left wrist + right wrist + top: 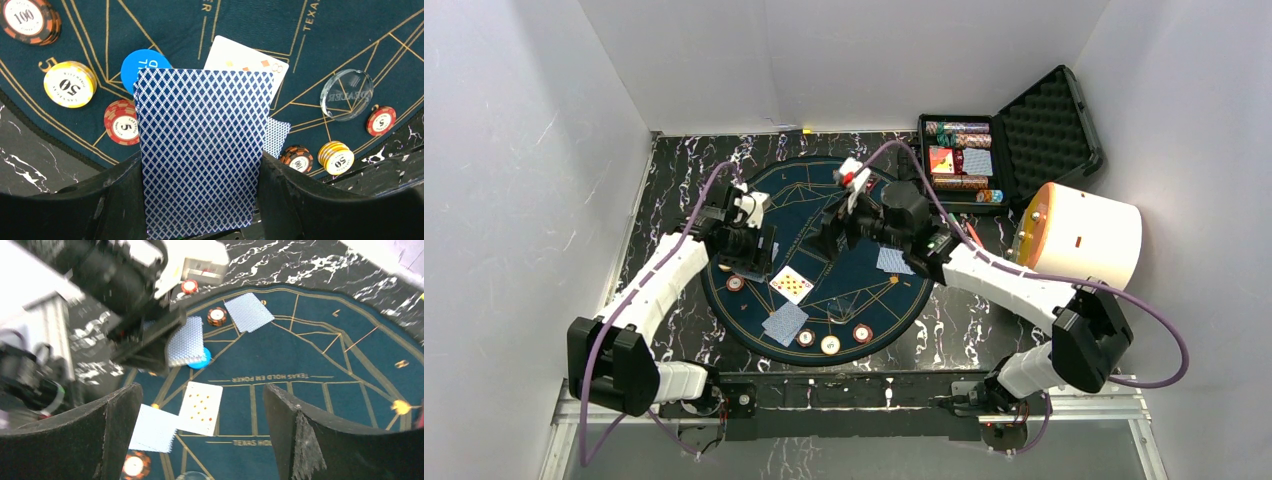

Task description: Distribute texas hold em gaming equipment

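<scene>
playing card (200,125) roughly flat in left tool (200,170) near mat (350,40) edge, right tool (200,395) wide, empty, mid-mat

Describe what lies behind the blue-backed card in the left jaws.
Behind the held card show a blue disc, a face-up card and a corner of another blue-backed card. Most of each is covered.

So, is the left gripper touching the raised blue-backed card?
Touching. Left wrist view: the left gripper clamps the raised blue-backed card, both side edges against its fingers.
</scene>
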### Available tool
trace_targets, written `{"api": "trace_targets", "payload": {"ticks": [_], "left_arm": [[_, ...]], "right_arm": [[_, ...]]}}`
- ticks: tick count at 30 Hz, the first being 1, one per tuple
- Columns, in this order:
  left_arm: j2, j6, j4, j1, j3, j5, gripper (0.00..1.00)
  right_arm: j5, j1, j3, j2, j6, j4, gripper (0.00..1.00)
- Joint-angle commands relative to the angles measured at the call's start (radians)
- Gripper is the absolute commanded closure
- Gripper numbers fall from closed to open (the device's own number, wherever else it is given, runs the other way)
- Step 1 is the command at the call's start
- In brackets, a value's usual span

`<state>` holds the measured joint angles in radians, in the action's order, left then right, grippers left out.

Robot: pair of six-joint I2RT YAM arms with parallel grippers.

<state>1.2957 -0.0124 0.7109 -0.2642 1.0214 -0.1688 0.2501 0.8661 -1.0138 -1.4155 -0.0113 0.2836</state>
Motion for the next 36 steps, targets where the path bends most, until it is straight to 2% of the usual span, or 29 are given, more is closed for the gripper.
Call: {"api": "trace_targets", "payload": {"ticks": [1, 4, 6, 7, 9, 12, 18, 24, 31, 36], "left_arm": [[-0.060, 0.045, -0.018, -0.066, 0.043, -0.012, 1.00], [-0.090, 0.077, -0.031, -0.150, 0.040, 0.037, 1.00], [-0.114, 0.087, -0.050, -0.192, 0.028, 0.048, 1.00], [-0.123, 0.087, -0.060, -0.205, 0.021, 0.048, 1.00], [-0.125, 0.085, -0.067, -0.217, 0.016, 0.046, 1.00], [-0.115, 0.084, -0.066, -0.228, 0.017, 0.038, 1.00], [-0.110, 0.089, -0.063, -0.240, 0.020, 0.039, 1.00], [-0.115, 0.092, -0.058, -0.249, 0.022, 0.043, 1.00], [-0.116, 0.084, -0.053, -0.254, 0.024, 0.048, 1.00], [-0.117, 0.081, -0.052, -0.255, 0.022, 0.044, 1.00]], "right_arm": [[0.092, -0.094, -0.088, -0.014, -0.406, -0.077, 0.02], [0.274, -0.213, -0.108, -0.088, -0.597, -0.086, 0.02], [0.452, -0.284, -0.078, -0.162, -0.788, 0.036, 0.04], [0.521, -0.297, -0.071, -0.199, -0.828, 0.104, 0.05], [0.599, -0.295, -0.117, -0.277, -0.834, 0.082, 0.05], [0.672, -0.274, -0.089, -0.348, -0.953, 0.256, 0.05], [0.703, -0.243, -0.123, -0.420, -1.013, 0.341, 0.08], [0.692, -0.174, -0.229, -0.520, -0.994, 0.292, 0.12], [0.660, -0.122, -0.331, -0.566, -0.901, 0.153, 0.16], [0.652, -0.129, -0.341, -0.560, -0.849, 0.082, 0.30]]}}
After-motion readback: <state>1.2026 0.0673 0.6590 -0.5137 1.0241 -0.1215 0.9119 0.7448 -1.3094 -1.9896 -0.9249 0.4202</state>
